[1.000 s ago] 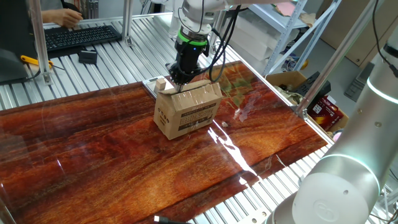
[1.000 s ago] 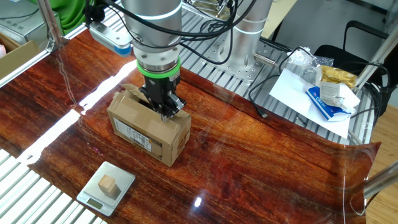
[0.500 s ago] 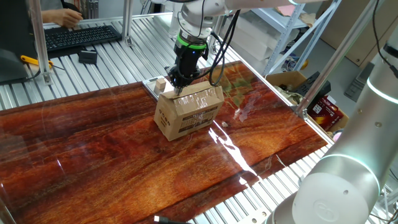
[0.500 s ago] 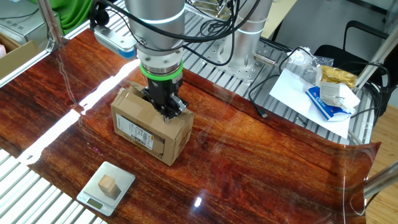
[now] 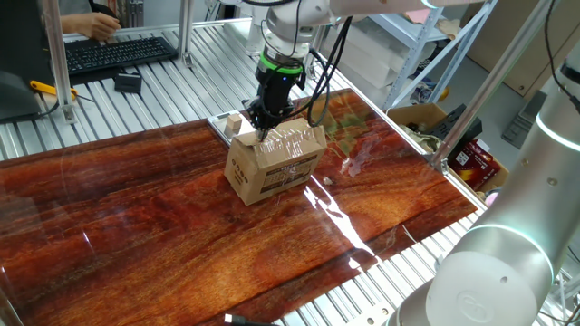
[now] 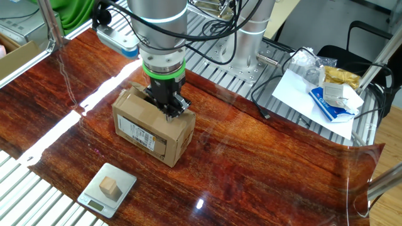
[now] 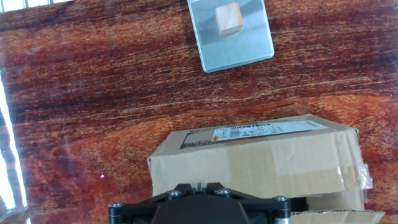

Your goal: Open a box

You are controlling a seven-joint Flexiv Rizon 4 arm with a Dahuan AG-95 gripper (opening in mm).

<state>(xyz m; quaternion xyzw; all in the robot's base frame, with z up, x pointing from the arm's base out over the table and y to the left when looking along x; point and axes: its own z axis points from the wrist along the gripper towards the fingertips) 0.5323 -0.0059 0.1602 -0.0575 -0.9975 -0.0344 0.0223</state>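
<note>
The box [image 5: 276, 167] is a small brown carton with a black text block on its long side. It stands on the wooden table and also shows in the other fixed view [image 6: 147, 129] and the hand view [image 7: 267, 155]. My gripper [image 5: 263, 129] points straight down onto the box's top near its far edge, with the fingers [image 6: 168, 108] close together and touching the top flaps. The top flaps lie nearly flat under clear tape. In the hand view the fingertips are hidden behind the hand's black body.
A small metal scale [image 7: 233, 37] with a wooden cube [image 7: 227, 18] on it sits just beside the box [image 6: 108, 188]. A larger open carton with items [image 5: 426, 122] stands past the table's edge. Papers and packets [image 6: 326, 94] lie on the far side. A second robot arm [image 5: 507, 263] stands at the near corner.
The flap that stood up at the box's end one second ago now lies lower and the top looks flatter. The gripper and box have shifted slightly.
</note>
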